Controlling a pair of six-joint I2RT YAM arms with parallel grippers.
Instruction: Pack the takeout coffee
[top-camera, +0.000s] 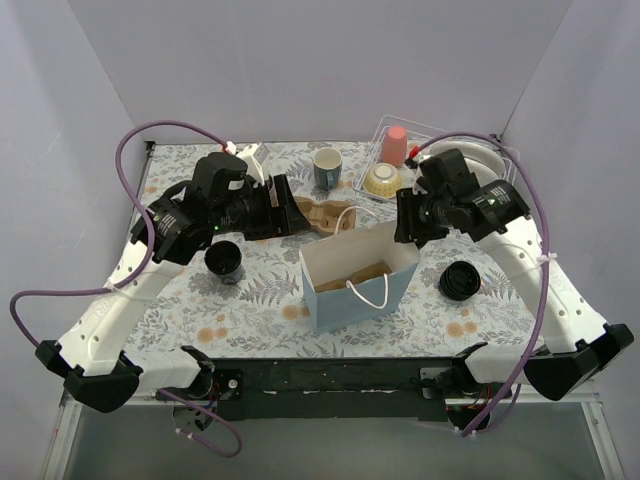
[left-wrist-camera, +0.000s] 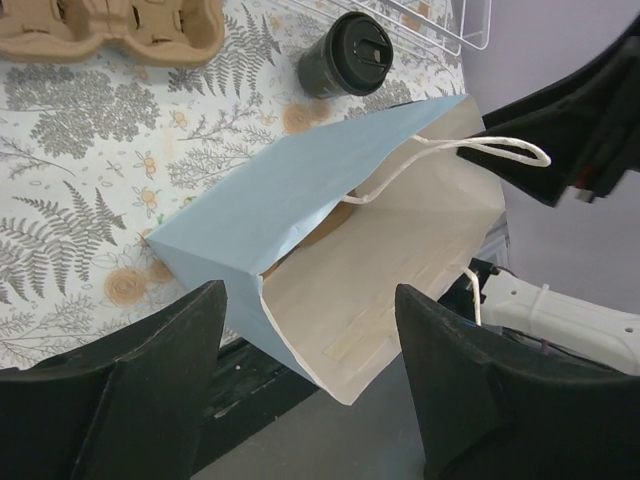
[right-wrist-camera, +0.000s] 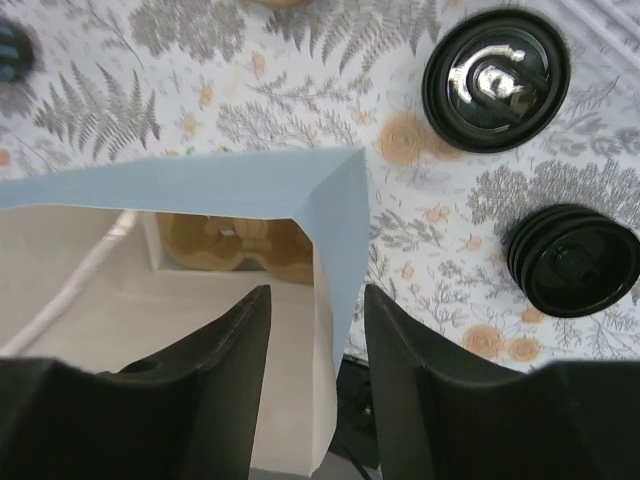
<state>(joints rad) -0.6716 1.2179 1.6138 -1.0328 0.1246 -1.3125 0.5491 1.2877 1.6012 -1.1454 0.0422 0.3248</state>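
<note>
Takeout coffee cups (top-camera: 225, 260), black with black lids, stand on the fern-print table (top-camera: 260, 300) outside the paper bag (top-camera: 335, 300), apart from both grippers. The right gripper (right-wrist-camera: 316, 300) has its jaws apart, straddling the bag's top edge at one corner. The thin wall runs up the gap, and I cannot tell whether either finger touches it. The left gripper (left-wrist-camera: 308, 300) hangs just outside the bag's open mouth on the other side, jaws wide apart with nothing gripped. One white cord handle (left-wrist-camera: 500, 150) loops up from the bag's rear wall. On the bag's floor lies a brown cardboard piece (right-wrist-camera: 230, 240). From above, one cup stands left of the bag beside the left arm, and a second cup (top-camera: 460, 282) stands to the bag's right. The right wrist view shows two black round tops (right-wrist-camera: 497, 80) on the table near that corner, close together but apart; which cups these are I cannot tell. Behind the bag lies a brown cup carrier (top-camera: 320, 212), and farther back stand a grey-green mug (top-camera: 327, 167), a pink cup (top-camera: 395, 145) and a cream bowl (top-camera: 382, 180).
</note>
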